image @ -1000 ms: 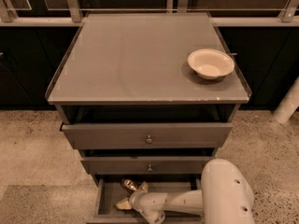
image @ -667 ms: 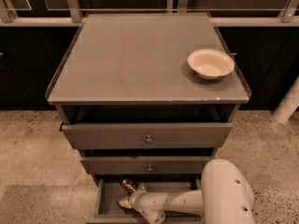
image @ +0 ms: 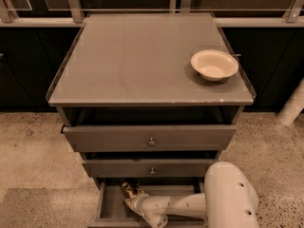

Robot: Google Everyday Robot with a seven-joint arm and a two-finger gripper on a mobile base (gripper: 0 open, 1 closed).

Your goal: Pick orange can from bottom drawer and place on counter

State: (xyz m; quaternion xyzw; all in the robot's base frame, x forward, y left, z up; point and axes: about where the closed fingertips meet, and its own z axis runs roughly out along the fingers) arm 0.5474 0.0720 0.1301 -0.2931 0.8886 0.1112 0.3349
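The bottom drawer [image: 108, 207] is pulled open below two knobbed drawers. My gripper [image: 129, 197] reaches into it from the right, at the end of my cream arm [image: 180, 205]. It is closing on the orange can [image: 127, 189], a small shiny gold-orange can standing at the gripper's tip near the drawer's back left. The counter [image: 142, 56] is the wide grey cabinet top above, well apart from the gripper.
A cream bowl [image: 214, 64] sits at the counter's right edge. The top drawer [image: 150, 137] and middle drawer [image: 151, 168] stick out slightly above the open drawer. A white post [image: 292, 103] stands at the right. The floor is speckled.
The gripper has closed in around the can and stayed almost in place. The pale fingertip that stuck out low on the left no longer shows.
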